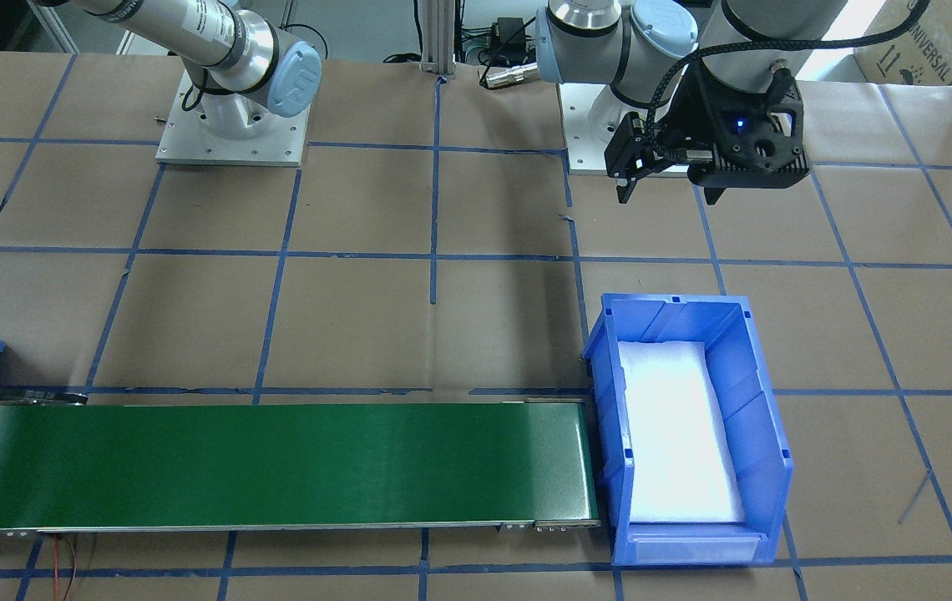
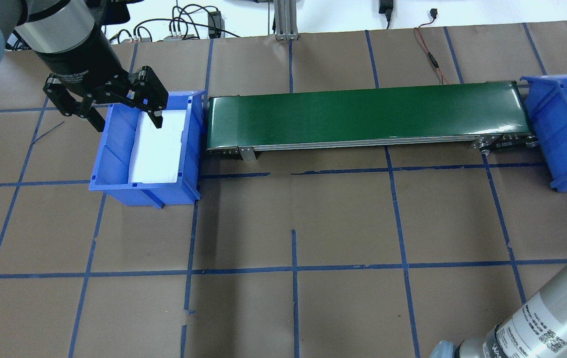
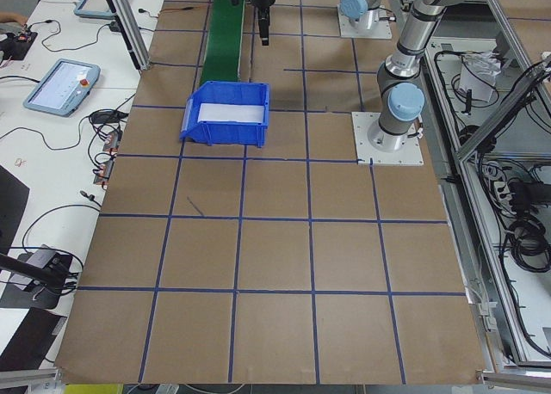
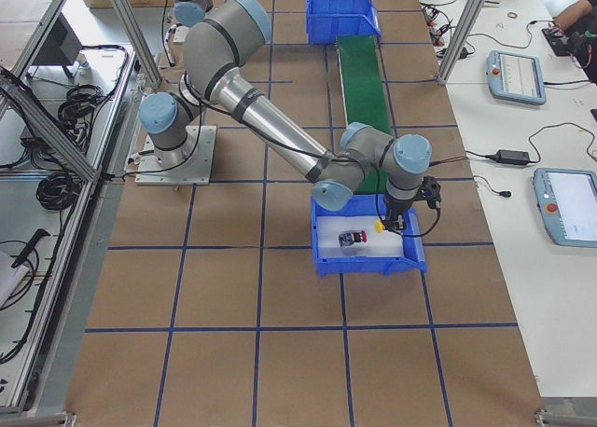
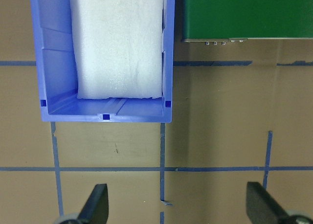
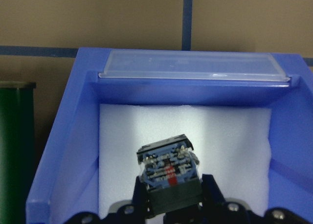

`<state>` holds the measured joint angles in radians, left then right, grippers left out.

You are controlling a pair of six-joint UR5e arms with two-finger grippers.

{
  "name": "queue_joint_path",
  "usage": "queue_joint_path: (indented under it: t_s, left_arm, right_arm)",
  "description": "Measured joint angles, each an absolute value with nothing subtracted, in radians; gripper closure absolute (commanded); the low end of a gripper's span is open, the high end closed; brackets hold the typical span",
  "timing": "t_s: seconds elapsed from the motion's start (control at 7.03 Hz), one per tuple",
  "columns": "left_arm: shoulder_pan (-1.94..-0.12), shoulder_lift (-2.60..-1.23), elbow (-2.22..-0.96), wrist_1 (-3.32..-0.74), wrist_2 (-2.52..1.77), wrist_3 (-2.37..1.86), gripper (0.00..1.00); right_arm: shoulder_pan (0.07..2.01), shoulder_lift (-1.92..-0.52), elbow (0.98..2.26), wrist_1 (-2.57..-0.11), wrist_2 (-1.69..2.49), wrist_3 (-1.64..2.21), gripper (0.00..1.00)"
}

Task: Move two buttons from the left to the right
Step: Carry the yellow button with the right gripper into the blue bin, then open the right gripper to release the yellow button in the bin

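Your yellow-capped button [image 4: 381,226] is clamped in the jaws of the right gripper [image 6: 172,192]. Its contact block faces the wrist camera, and it hangs over the white foam [image 6: 234,136] inside the right bin [image 4: 368,264]. You cannot tell from these views whether it touches the foam. The red-capped button [image 4: 353,238] lies on the same foam just beside it, apart from the jaws. The green conveyor belt [image 2: 363,117] runs from this bin to the left bin [image 2: 144,191], which holds its own foam pad [image 5: 117,43]. The left gripper [image 5: 178,204] hangs above the brown-papered table [image 2: 343,223] near the left bin, on the robot's side of it, jaws spread wide apart.
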<state>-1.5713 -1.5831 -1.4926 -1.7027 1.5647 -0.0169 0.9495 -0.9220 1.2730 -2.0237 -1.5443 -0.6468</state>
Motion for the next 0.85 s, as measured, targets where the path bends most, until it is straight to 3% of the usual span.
queue_joint_path:
  t_s: [0.85]
  left_arm:
    - [-1.571, -1.583, -1.492, -1.703, 1.565, -0.017, 0.0]
  right_arm:
    - [0.95, -0.904, 1.306, -2.064, -1.534, -0.603, 0.88]
